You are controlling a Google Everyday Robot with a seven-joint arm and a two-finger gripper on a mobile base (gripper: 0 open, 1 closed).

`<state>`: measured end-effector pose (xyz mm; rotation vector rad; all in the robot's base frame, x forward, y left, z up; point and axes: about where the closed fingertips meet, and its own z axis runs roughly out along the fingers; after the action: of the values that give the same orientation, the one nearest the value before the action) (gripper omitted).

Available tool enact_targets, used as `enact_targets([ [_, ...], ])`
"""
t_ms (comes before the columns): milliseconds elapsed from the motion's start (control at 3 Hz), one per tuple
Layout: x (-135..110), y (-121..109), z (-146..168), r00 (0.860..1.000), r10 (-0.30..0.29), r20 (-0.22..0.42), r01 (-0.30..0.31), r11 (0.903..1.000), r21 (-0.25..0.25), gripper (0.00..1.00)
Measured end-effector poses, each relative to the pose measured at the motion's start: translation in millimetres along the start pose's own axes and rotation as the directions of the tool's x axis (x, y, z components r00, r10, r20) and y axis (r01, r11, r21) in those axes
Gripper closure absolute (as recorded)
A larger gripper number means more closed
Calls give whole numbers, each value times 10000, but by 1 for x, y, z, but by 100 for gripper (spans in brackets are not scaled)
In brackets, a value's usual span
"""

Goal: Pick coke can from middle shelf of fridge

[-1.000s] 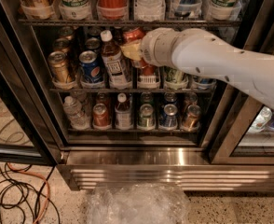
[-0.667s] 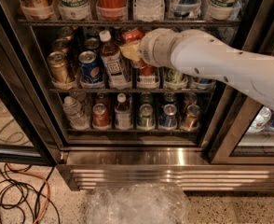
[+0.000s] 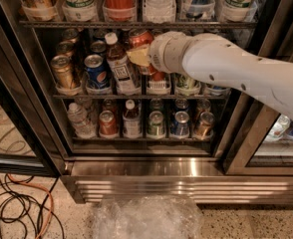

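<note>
One pair of fingers (image 3: pixel 138 57) inside the fridge (image 3: pixel 151 169) at the middle shelf (image 3: pixel 86 96), tight around the tilted coke can (image 3: pixel 140 37).

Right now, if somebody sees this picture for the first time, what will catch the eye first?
The thick white arm reaching from the right of the picture into the fridge stands out first. Its gripper is at the red coke can on the middle shelf, among rows of colourful cans. On the floor at the left lie tangled cables.
</note>
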<state>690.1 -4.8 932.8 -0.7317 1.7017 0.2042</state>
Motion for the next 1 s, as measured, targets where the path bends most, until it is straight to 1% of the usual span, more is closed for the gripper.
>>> enact_targets([
  [333,18,-9,-20,9987,313,-394,-301,9991,308,100],
  [667,55,-32,-55,9911,1016,-856,-917,9894,1124,100],
  [1000,78,-50,-89,9802,1685,-1042,-1492,9738,1717,100],
])
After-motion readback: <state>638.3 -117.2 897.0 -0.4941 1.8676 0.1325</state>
